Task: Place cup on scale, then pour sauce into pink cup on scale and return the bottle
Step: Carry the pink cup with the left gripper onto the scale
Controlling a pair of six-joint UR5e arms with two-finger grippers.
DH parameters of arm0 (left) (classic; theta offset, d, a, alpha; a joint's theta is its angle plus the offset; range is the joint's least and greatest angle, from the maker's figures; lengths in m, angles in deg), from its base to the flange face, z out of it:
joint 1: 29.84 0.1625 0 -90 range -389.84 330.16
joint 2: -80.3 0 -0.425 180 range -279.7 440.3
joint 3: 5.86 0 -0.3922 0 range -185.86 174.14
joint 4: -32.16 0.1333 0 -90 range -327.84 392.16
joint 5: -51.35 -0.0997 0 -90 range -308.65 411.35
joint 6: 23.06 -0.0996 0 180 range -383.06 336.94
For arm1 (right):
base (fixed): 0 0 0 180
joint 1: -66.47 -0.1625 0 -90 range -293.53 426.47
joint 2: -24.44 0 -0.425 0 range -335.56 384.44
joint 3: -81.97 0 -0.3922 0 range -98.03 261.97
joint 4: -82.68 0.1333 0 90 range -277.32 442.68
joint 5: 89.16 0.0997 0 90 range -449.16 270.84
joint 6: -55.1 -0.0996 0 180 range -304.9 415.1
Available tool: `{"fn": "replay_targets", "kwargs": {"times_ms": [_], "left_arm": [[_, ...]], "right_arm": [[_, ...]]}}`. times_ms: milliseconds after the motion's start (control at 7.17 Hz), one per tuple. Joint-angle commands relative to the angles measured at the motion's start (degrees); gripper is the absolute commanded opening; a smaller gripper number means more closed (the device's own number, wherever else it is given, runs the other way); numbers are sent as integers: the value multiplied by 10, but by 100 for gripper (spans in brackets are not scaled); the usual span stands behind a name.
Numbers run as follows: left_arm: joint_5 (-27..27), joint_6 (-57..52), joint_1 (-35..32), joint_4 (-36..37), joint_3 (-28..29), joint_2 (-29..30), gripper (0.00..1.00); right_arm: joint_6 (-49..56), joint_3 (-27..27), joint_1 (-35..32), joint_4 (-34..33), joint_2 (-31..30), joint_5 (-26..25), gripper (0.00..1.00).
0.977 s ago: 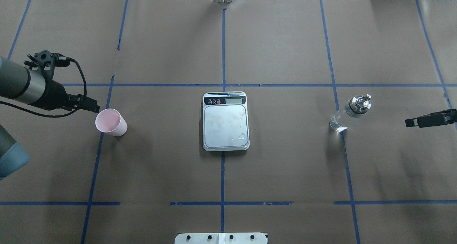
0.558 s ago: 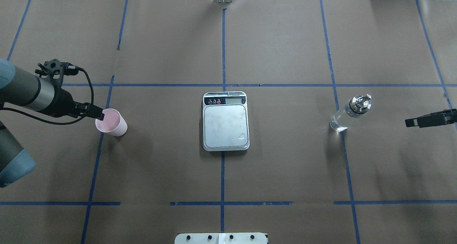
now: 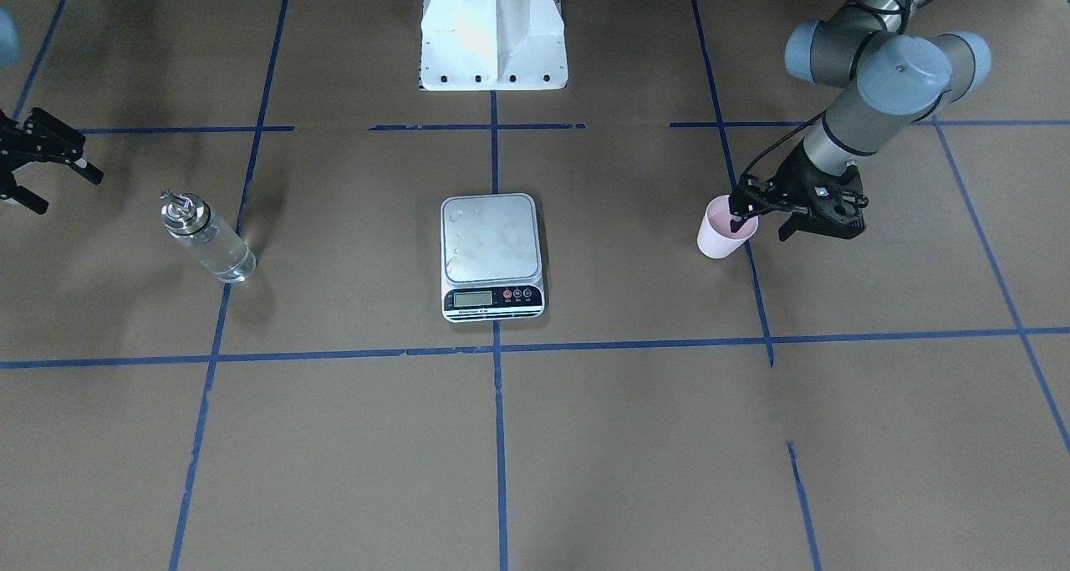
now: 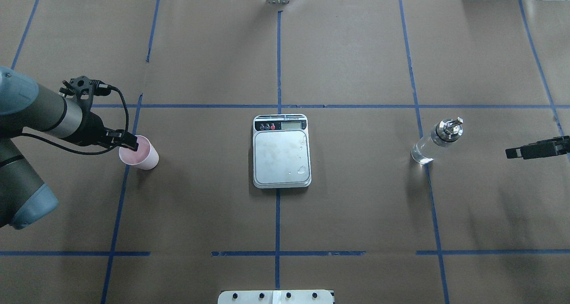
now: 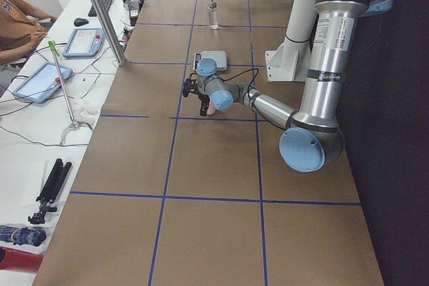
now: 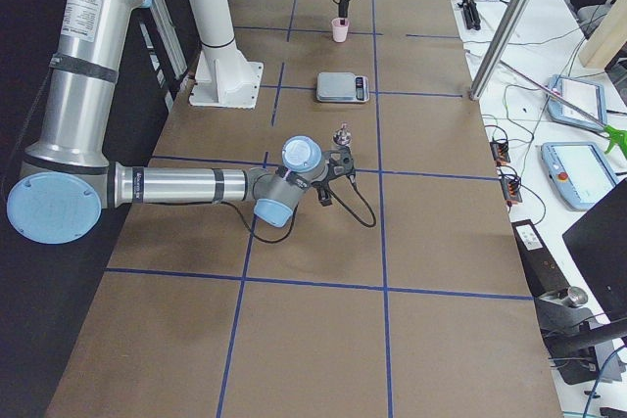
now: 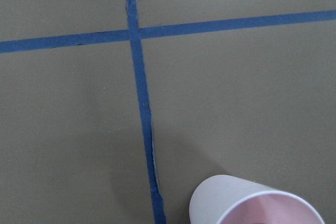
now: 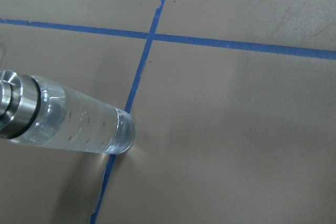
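Overhead view: the cup (image 4: pixel 141 155) stands upright on the tabletop at 9 o'clock from the scale (image 4: pixel 281 155), well apart. The left gripper (image 4: pixel 130 143), jaws apart, is at its rim on the 9 o'clock side. The right gripper (image 4: pixel 512 152), jaws also apart, hangs at 3 o'clock of the bottle (image 4: pixel 434 143).

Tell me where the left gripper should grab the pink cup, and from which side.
Pinch the cup by its wall at the rim, on the side away from the scale, coming down from above. It stands upright with its mouth open, and that side faces the left gripper, which hangs open there, one finger over the mouth and one outside. The tapered wall probably suits a rim pinch.
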Motion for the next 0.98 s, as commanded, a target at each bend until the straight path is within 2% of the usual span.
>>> {"fn": "replay_targets", "kwargs": {"times_ms": [0, 279, 419, 558, 698, 837], "left_arm": [[2, 0, 1, 1, 0, 8, 0], [6, 33, 1, 4, -19, 16, 0], [7, 115, 3, 63, -36, 71, 0], [-1, 157, 30, 166, -36, 174, 0], [-52, 217, 69, 218, -34, 245, 0], [-113, 246, 117, 222, -21, 280, 0]], "right_arm": [[0, 0, 0, 0, 0, 0, 100], [0, 0, 0, 0, 0, 1, 100], [0, -1, 0, 0, 0, 1, 100], [0, 0, 0, 0, 0, 0, 100], [0, 0, 0, 0, -1, 0, 100], [0, 0, 0, 0, -2, -2, 100]]}}
